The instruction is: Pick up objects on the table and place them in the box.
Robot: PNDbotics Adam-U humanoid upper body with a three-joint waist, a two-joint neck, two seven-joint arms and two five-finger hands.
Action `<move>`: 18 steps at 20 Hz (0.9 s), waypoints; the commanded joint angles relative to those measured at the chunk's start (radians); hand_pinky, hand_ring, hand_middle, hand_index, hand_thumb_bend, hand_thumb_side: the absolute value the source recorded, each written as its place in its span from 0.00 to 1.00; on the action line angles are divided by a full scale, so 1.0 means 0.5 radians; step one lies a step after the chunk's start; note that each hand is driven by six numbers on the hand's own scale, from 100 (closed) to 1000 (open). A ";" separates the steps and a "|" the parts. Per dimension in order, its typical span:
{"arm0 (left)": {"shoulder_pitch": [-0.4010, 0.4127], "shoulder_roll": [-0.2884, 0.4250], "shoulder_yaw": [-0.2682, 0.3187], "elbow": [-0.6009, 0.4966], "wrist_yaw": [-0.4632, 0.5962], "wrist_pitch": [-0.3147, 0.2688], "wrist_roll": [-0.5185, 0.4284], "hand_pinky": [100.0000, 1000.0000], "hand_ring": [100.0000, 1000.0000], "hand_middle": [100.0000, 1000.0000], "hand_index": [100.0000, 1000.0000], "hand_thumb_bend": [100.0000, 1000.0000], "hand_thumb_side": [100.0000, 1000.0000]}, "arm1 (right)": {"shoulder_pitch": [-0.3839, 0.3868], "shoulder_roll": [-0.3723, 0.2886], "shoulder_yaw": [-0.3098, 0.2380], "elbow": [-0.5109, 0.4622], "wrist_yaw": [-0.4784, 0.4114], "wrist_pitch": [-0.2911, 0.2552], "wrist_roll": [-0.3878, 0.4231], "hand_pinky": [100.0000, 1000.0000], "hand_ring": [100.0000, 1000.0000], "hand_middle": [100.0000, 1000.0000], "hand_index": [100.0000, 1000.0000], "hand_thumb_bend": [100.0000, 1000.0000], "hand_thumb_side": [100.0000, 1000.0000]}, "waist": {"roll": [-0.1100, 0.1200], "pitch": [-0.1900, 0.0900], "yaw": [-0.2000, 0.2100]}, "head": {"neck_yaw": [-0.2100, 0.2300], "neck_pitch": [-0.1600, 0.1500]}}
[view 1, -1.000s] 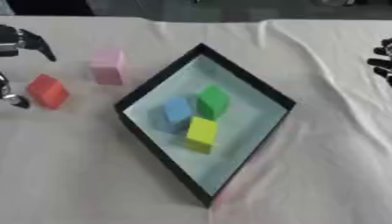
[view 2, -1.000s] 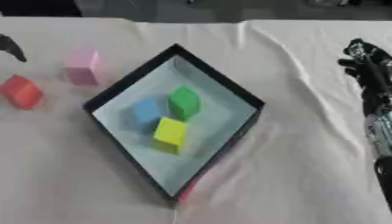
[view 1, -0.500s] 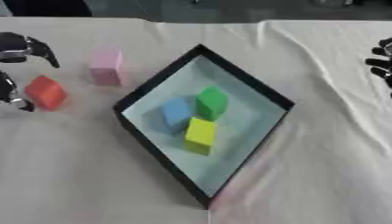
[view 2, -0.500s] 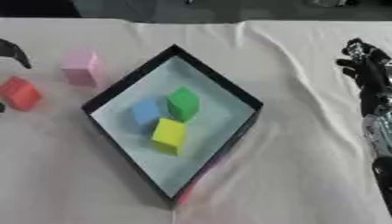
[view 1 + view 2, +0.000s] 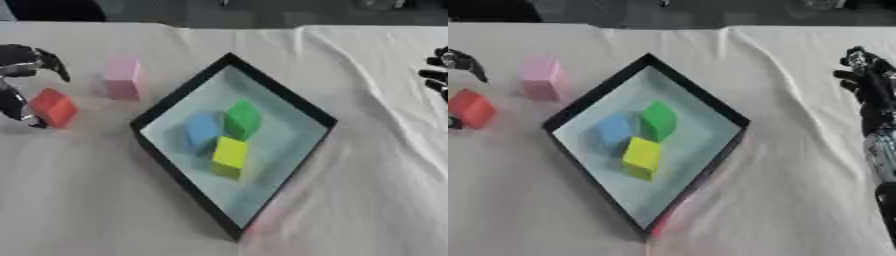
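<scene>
A black-rimmed box [image 5: 289, 102] with a pale floor lies askew mid-table, holding a green block [image 5: 242, 119], a blue block [image 5: 201, 130] and a yellow block [image 5: 229, 153]. To its left a pink block [image 5: 122, 78] stands on the cloth. Further left lies a red block [image 5: 54, 107], and my left hand [image 5: 19, 70] is open around it: fingers arch above it, the thumb sits low at its left side. Whether they touch it is unclear. My right hand [image 5: 870, 90] rests open at the right edge, fingers pointing left.
A wrinkled white cloth [image 5: 367, 165] covers the table. Dark floor beyond it runs along the top of the views. Bare cloth lies in front of the box and to its right.
The left hand has sunk closer round the red block, fingers and thumb now bracketing it. Blocks, box and right hand stay put.
</scene>
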 commanded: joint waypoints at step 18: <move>-0.081 0.040 0.101 0.085 -0.079 0.131 -0.044 0.83 0.84 0.76 0.81 0.62 0.00 | 0.001 -0.023 -0.016 -0.003 0.011 -0.005 0.060 0.88 0.73 0.72 0.77 0.00 0.58 | -0.013 -0.003 -0.019 | 0.036 -0.033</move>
